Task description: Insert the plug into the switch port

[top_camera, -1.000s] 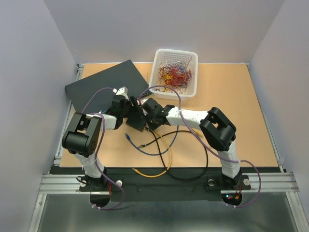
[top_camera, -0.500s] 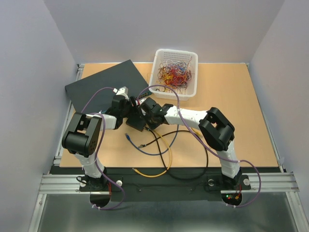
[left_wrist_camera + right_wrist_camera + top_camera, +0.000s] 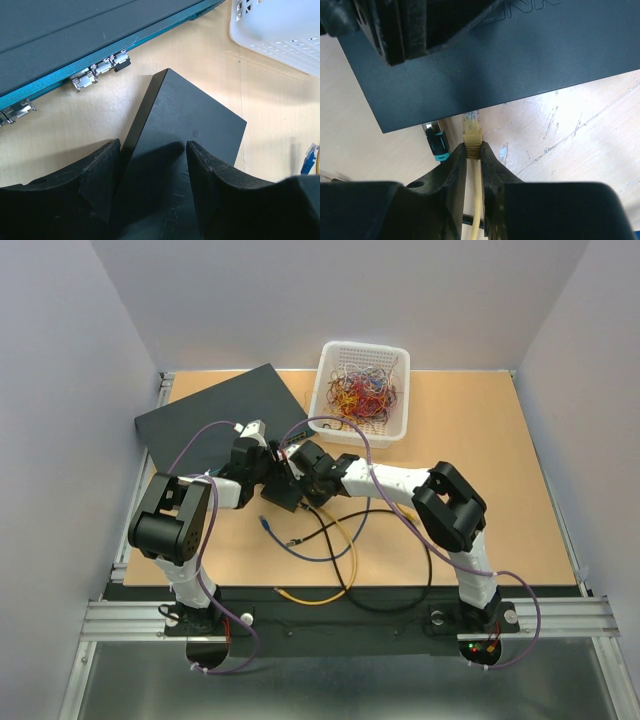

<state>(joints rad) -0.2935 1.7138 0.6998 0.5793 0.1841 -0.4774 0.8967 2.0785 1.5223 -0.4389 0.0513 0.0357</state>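
The small black switch box point(image 3: 187, 127) lies by the big flat box, its row of ports hidden in every view. My left gripper point(image 3: 152, 150) is shut on it, one finger at its side edge, the other over its top face. It also shows in the top view point(image 3: 283, 492) between both grippers. My right gripper point(image 3: 472, 146) is shut on the yellow plug point(image 3: 471, 134). The plug's clear tip meets the long edge of the box point(image 3: 510, 60); the socket itself is hidden under that edge. In the top view the left gripper point(image 3: 270, 470) and right gripper point(image 3: 300, 480) nearly touch.
The large dark blue-grey box point(image 3: 220, 415) with a teal edge and metal connectors point(image 3: 100, 67) lies at the back left. A white basket point(image 3: 362, 390) of coloured wires stands behind. Black, yellow and blue cables point(image 3: 330, 540) loop in front; a blue plug point(image 3: 309, 157) lies loose.
My right arm has turned a little in place, keeping the yellow plug against the switch box. The left arm has held still.
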